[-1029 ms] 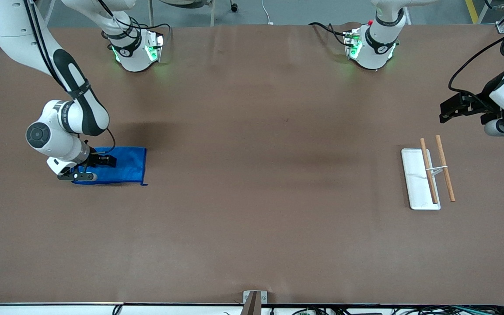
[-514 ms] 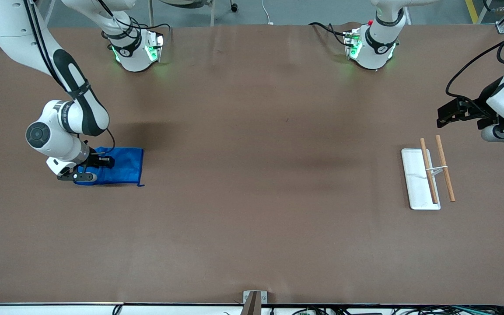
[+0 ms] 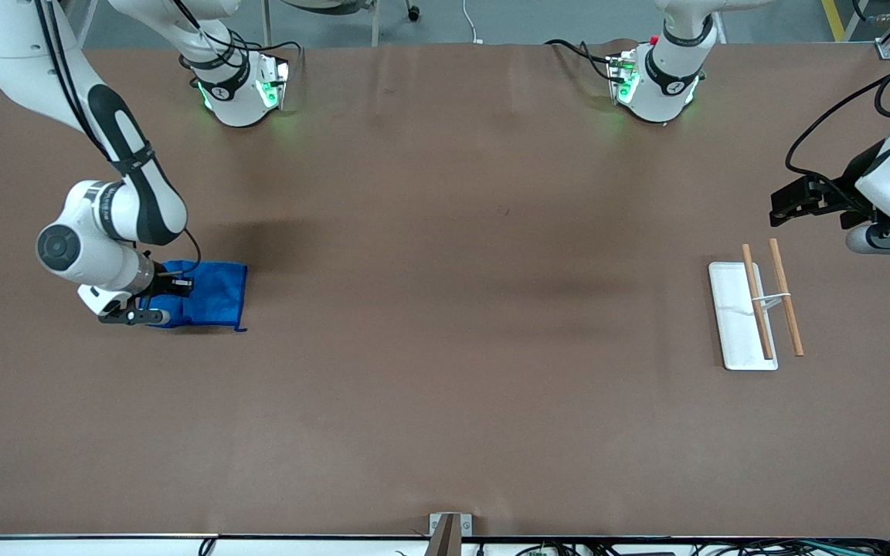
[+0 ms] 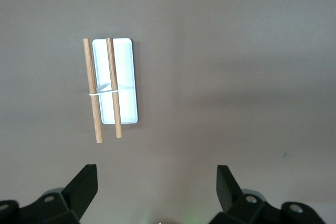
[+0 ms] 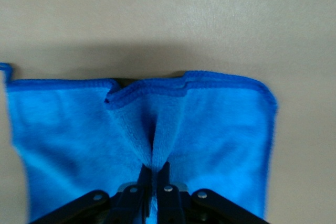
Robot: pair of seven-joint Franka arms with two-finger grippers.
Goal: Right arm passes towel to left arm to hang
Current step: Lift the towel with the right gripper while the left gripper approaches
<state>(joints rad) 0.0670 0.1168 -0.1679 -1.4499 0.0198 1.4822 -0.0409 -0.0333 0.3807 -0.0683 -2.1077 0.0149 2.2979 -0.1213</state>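
Observation:
The blue towel (image 3: pixel 213 295) lies at the right arm's end of the table, bunched toward my right gripper (image 3: pixel 157 301). That gripper is shut on a pinched ridge of the towel (image 5: pixel 155 135), its fingers (image 5: pixel 164 179) pressed together on the fold. The towel's stitched edge is buckled into a wave. My left gripper (image 3: pixel 789 202) is open and empty, up in the air near the left arm's end of the table. Its fingertips (image 4: pixel 84 182) stand wide apart in the left wrist view.
A white flat tray (image 3: pixel 729 316) with two wooden rods (image 3: pixel 785 307) tied by a white band lies under and near the left gripper; it also shows in the left wrist view (image 4: pixel 126 85). Both green-lit bases (image 3: pixel 244 89) stand along the table's robot edge.
My right gripper has dragged the towel toward the right arm's end of the table, bunching it narrower. My left gripper has shifted slightly away from the table's robot edge.

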